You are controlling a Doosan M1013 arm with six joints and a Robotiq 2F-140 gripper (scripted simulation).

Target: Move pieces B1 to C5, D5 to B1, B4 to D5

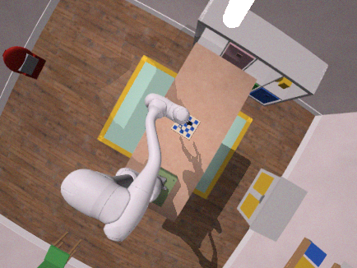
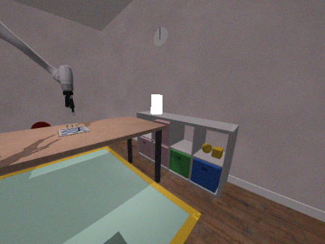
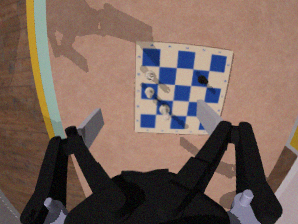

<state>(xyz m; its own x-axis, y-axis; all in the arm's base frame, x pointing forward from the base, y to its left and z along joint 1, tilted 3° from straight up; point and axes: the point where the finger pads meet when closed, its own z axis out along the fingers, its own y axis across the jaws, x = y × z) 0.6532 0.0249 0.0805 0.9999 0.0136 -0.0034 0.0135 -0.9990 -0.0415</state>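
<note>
A small blue-and-white chessboard (image 3: pixel 182 88) lies on the wooden table; it also shows in the top view (image 1: pixel 186 127) and the exterior view (image 2: pixel 73 130). Three light pieces stand near the board's left side: one (image 3: pixel 152 75), one (image 3: pixel 150 91) and one (image 3: pixel 164 108). One black piece (image 3: pixel 202 79) stands near the right side. The square labels are too small to read. My gripper (image 3: pixel 148 112) hangs high above the board, fingers spread wide and empty; it also shows in the exterior view (image 2: pixel 70 103).
The long table (image 1: pixel 200 124) stands over a green mat with a yellow border (image 2: pixel 86 194). A white shelf with coloured bins (image 2: pixel 187 150) stands by the wall past the table's end. A red chair (image 1: pixel 20 62) stands against a wall.
</note>
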